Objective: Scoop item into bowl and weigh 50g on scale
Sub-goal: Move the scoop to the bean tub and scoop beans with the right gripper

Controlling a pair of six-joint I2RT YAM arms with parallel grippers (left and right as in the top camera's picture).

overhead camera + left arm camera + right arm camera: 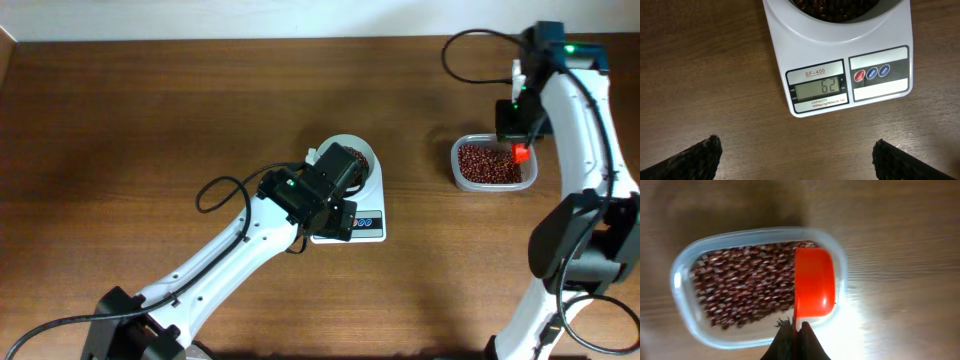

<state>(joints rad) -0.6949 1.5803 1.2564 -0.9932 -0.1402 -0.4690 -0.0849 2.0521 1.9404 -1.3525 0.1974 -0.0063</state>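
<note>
**Overhead**
- Left arm (pixel 215 265): white jointed links and a black cable, reaching diagonally from the lower left edge to the middle of the table (pixel 150 120).
- Left gripper (pixel 335 175): black, poised above the scale (pixel 372 228) and covering much of the bowl (pixel 368 152).
- Right arm (pixel 585 130): white, rising along the right edge and folding over at the top.
- Right gripper (pixel 513 135): points down over the tub (pixel 492 182).
- Scoop (pixel 520 153): red, at the tub's right part.
- Table: dark brown wood grain.

**Left wrist**
- Scale: flat glossy white plastic with rounded corners.
- Display (pixel 819 87): grey, showing 62.
- Buttons (pixel 871 73): three small round ones, one red and two blue.
- Bowl (pixel 875 12): sits on the scale, with its smooth pale wall in view at the top edge.
- Beans (pixel 835 7): dark, inside the bowl.
- Left gripper (pixel 797 165): the two black, rough-textured fingertips (pixel 695 157) sit in opposite lower corners. They are wide apart with nothing between them, above bare wood in front of the scale.

**Right wrist** (blurred)
- Tub (pixel 682 295): clear plastic, a rounded rectangle.
- Beans (pixel 740 285): a loose layer of small red-brown ovals filling the tub.
- Scoop (pixel 814 282): smooth bright red plastic, squarish with rounded corners, over the tub's right end. Whether it touches the beans cannot be told.
- Right gripper (pixel 796 330): dark fingers pressed together, clamped on the scoop's thin handle.
</note>
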